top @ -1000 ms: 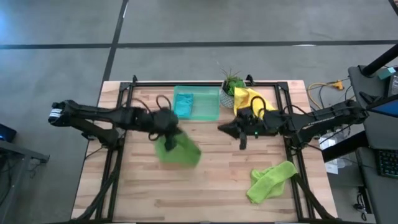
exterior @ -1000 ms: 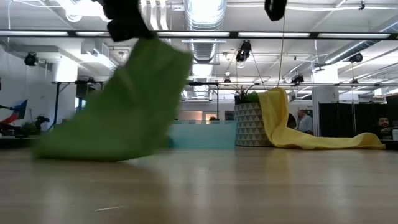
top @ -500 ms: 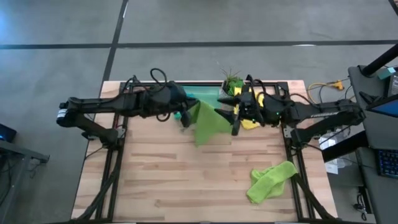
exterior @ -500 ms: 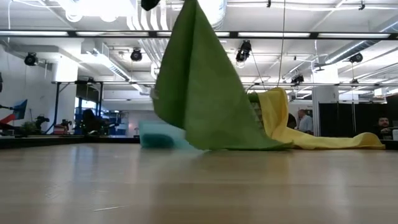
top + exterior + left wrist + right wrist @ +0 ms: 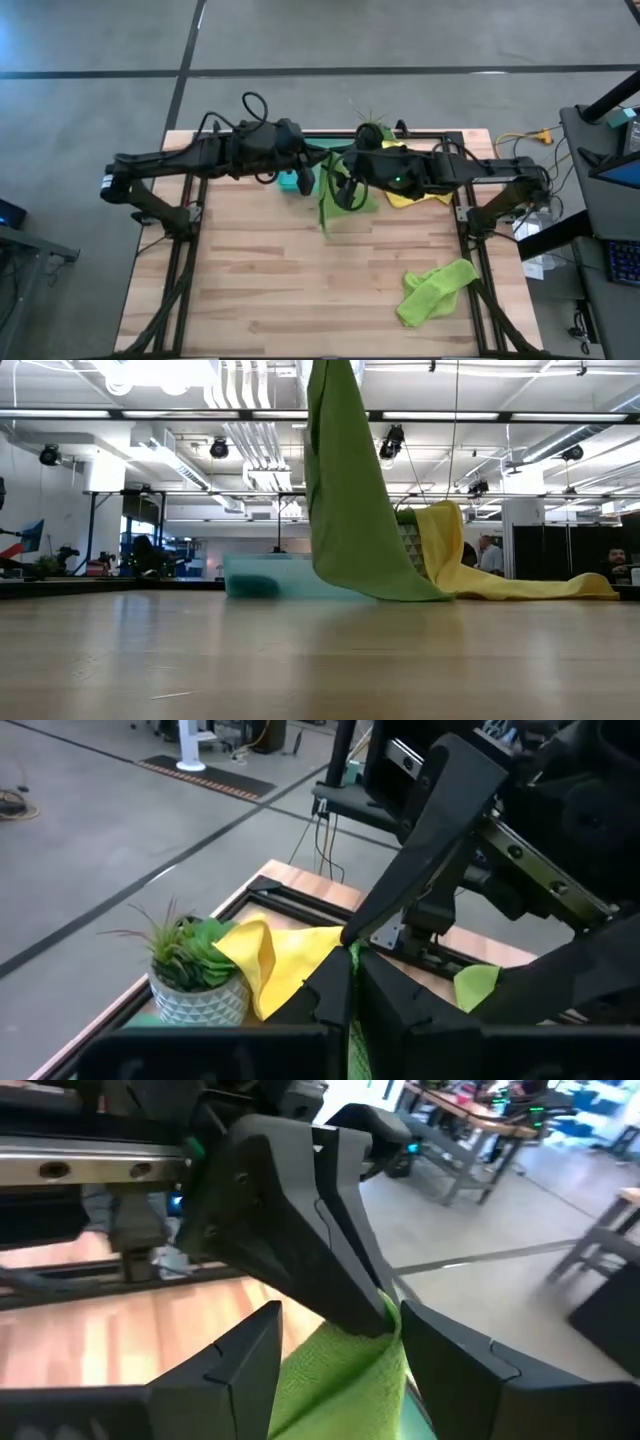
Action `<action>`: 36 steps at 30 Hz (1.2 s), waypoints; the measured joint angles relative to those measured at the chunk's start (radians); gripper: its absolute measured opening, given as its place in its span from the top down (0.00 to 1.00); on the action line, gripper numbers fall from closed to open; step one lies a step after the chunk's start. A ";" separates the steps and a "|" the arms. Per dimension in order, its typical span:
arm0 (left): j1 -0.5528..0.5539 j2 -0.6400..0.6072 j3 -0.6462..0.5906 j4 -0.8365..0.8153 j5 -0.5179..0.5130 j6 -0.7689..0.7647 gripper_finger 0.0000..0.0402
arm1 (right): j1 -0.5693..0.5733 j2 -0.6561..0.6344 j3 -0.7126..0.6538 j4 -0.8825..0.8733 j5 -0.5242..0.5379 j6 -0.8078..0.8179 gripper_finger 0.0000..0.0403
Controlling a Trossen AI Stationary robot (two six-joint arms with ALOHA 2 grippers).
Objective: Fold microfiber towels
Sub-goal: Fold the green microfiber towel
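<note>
grey concrete floor surrounds your wooden table [image 5: 300, 290] in the high view, where the left gripper [image 5: 307, 181] and right gripper [image 5: 345, 192] meet near the far edge, beside the translucent green tray [image 5: 320, 151] and the potted plant [image 5: 372, 132]; a lime green towel [image 5: 330, 205] hangs between them, a yellow towel [image 5: 405, 196] lies under the right arm, and a second lime green towel [image 5: 435, 290] sits crumpled near the right front. your low view shows the hanging towel [image 5: 350, 510] lifted, its lower edge touching the table. your left wrist view shows the left fingers [image 5: 395, 1000] pinched shut on a towel corner. your right wrist view shows the right fingers [image 5: 450, 1360] spread apart around the towel [image 5: 340, 1380].
</note>
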 joint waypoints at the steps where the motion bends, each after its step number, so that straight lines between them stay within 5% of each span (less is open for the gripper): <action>1: 0.003 -0.002 0.004 -0.003 0.002 0.000 1.00 | 0.002 0.007 0.008 -0.006 0.015 -0.002 0.52; 17: 0.005 -0.058 0.013 0.016 0.088 -0.053 1.00 | 0.007 0.017 -0.023 -0.024 0.187 0.092 0.63; 36: 0.028 -0.091 0.051 0.020 0.092 -0.052 1.00 | 0.062 0.020 -0.127 -0.047 0.103 0.269 0.69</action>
